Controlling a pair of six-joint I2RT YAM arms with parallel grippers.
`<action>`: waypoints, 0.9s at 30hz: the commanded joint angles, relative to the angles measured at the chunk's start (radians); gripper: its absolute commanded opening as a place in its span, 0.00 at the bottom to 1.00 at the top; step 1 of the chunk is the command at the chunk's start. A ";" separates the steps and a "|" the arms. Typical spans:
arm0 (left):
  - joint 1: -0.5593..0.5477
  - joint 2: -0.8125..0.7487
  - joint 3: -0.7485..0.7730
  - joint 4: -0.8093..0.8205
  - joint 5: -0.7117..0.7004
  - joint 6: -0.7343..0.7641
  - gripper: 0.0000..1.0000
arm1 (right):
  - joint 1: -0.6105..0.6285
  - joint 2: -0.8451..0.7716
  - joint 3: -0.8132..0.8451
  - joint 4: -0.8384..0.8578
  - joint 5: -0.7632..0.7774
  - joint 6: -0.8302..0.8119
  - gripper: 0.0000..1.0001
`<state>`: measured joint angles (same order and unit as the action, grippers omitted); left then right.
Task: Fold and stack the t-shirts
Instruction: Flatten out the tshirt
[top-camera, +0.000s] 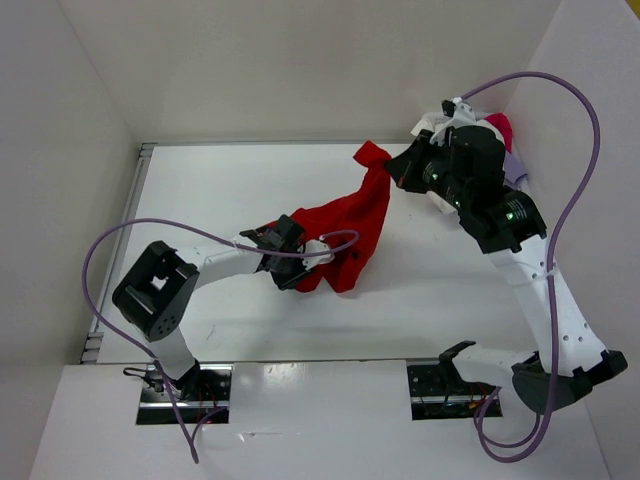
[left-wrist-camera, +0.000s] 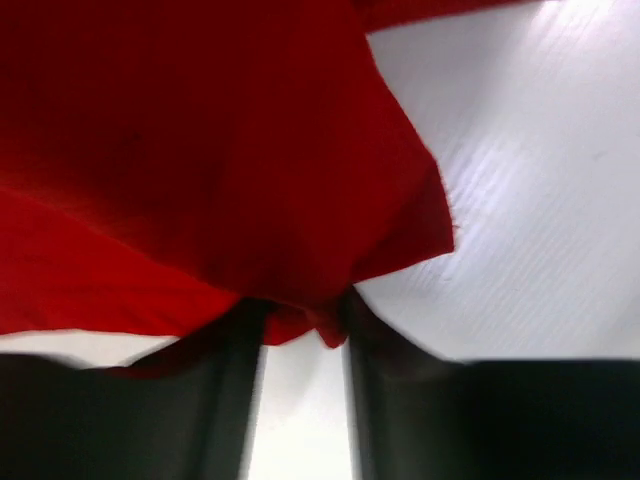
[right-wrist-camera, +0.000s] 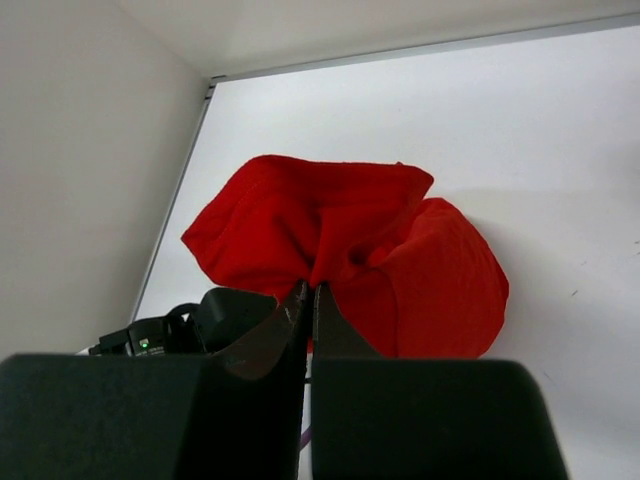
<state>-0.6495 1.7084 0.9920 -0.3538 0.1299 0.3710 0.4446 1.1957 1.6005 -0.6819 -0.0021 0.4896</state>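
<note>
In the right wrist view alone, the right gripper (right-wrist-camera: 308, 292) clamps the red t-shirt (right-wrist-camera: 425, 270); the left gripper (left-wrist-camera: 300, 318) cannot be judged.

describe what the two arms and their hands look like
The left arm and right arm have white links with bulky black joints. A lavender cable loops along each. The left hand and right hand have dark, flat fingers. Small green lights glow on the right arm.

A lab robot cell: bare white table (top-camera: 250, 320), plain white wall panels (top-camera: 300, 60).
</note>
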 joint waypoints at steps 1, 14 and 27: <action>-0.001 0.042 0.007 -0.010 0.102 0.045 0.36 | 0.002 -0.048 -0.022 0.031 0.034 0.010 0.00; 0.157 -0.518 0.081 -0.290 0.215 0.183 0.00 | 0.002 -0.119 -0.043 0.021 -0.022 -0.003 0.00; 0.289 -0.541 0.773 -0.619 0.312 0.166 0.00 | 0.011 -0.399 -0.277 0.134 -0.460 -0.013 0.00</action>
<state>-0.3634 1.1221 1.6062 -0.9451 0.4171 0.5751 0.4492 0.8391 1.3327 -0.6544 -0.3553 0.4744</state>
